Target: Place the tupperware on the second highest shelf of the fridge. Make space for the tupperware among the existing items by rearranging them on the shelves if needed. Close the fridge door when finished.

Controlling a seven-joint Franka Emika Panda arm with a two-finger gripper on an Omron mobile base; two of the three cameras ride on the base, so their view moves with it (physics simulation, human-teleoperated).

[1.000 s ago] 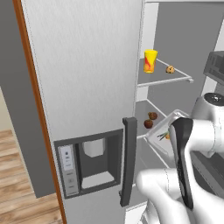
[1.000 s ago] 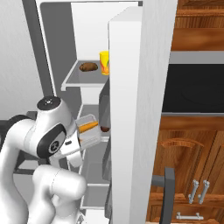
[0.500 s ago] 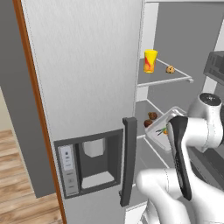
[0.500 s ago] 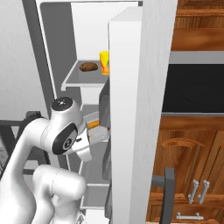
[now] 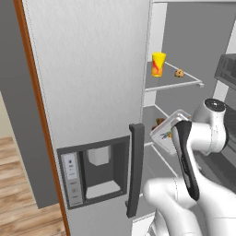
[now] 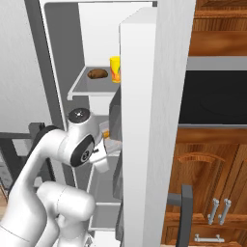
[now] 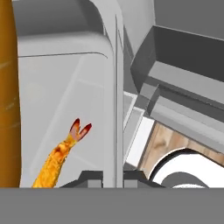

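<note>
1. Grey shelves faced you inside the tall brushed-silver fridge (image 5: 87, 83), its silver door (image 6: 149, 130) swung open
2. You had the yellow cup with a red mark (image 5: 158, 64) and a small tan speckled cookie (image 5: 179, 73) on the upper grey panel (image 5: 184, 82)
3. Your gripper (image 7: 113, 177) was clamped on the rim of the shallow translucent grey-white tupperware (image 5: 164, 132), which hung tilted just above the next shelf down, near a dark-brown ball (image 5: 160, 121)
4. A golden fried shrimp (image 7: 61, 159) showed through its wall

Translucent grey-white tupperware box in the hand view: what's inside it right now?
Through the translucent grey-white tupperware box, one golden fried shrimp lies inside, and a broad orange shape runs along the left edge. The wall blurs anything else, and the lower part is cut off.
</note>
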